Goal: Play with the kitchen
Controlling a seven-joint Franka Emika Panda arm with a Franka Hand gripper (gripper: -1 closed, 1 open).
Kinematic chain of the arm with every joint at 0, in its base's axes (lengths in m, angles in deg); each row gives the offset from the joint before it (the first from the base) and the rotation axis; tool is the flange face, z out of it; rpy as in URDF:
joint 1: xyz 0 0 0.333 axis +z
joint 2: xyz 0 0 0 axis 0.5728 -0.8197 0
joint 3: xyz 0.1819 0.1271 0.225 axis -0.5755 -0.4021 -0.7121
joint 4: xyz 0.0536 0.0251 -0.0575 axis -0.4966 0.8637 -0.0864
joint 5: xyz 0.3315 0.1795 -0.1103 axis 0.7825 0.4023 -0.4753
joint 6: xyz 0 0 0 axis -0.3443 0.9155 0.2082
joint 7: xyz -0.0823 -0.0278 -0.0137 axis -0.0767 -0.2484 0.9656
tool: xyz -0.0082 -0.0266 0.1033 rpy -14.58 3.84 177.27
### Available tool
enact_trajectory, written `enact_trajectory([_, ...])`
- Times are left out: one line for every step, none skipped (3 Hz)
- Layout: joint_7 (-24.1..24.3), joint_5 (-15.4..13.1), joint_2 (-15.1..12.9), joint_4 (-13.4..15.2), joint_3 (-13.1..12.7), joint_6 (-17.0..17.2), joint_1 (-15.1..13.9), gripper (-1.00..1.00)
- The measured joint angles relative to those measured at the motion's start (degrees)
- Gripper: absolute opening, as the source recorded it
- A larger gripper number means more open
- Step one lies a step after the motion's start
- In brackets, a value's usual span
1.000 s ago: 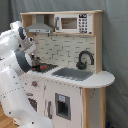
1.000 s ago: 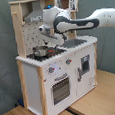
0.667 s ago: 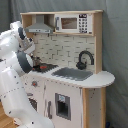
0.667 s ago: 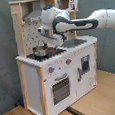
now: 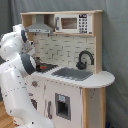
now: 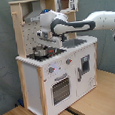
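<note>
First exterior view: close, well above counter height, off the sink (image 5: 73, 73) end of the kitchen (image 5: 70, 75), with the arm (image 5: 17, 75) filling the first exterior view's left. Second exterior view: further back, slightly above, off the kitchen's (image 6: 54, 69) stovetop (image 6: 43, 53) corner. Both exterior views share the stovetop, sink and hood (image 6: 37, 15).

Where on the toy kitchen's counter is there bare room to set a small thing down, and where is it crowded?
Free: the rounded counter end beyond the sink and black faucet. Crowded: the stovetop, where a pot sits under the robot's arm and grey hood.
</note>
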Motion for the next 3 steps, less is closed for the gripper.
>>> enact_trajectory([-0.1, 0.0, 0.0, 0.0, 0.0, 0.1, 0.0, 1.0])
enact_trajectory([-0.1, 0.0, 0.0, 0.0, 0.0, 0.1, 0.0, -1.0])
enact_trajectory([-0.3, 0.7, 0.0, -3.7, -3.6, 2.6, 0.0, -1.0])
